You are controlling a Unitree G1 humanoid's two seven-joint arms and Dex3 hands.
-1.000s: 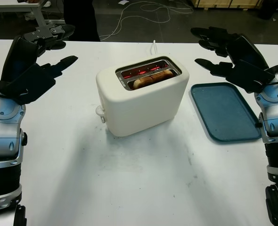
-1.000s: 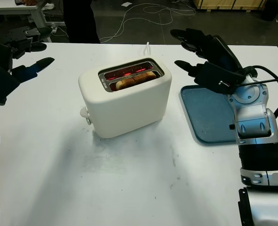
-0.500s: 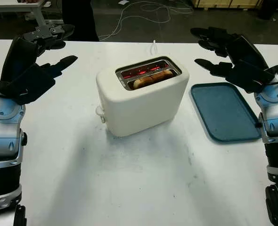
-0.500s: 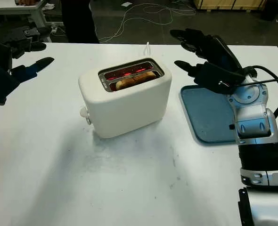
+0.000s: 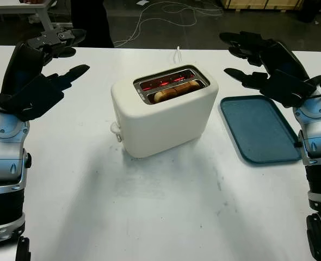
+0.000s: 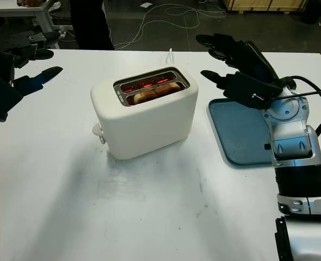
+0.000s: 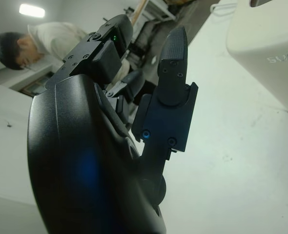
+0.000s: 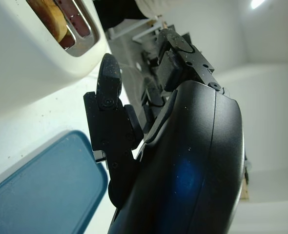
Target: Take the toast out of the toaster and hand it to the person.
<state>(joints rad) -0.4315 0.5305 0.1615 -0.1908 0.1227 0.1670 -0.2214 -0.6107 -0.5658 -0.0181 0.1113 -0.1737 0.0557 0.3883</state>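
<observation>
So the toast sits down in the glowing cream toaster mid-surface. Left hand and right hand hover either side, both released and holding nothing, with a blue tray beside the toaster.

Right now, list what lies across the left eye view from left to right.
left hand → toaster with toast in its slot → blue tray, with the right hand above its far end.
</observation>
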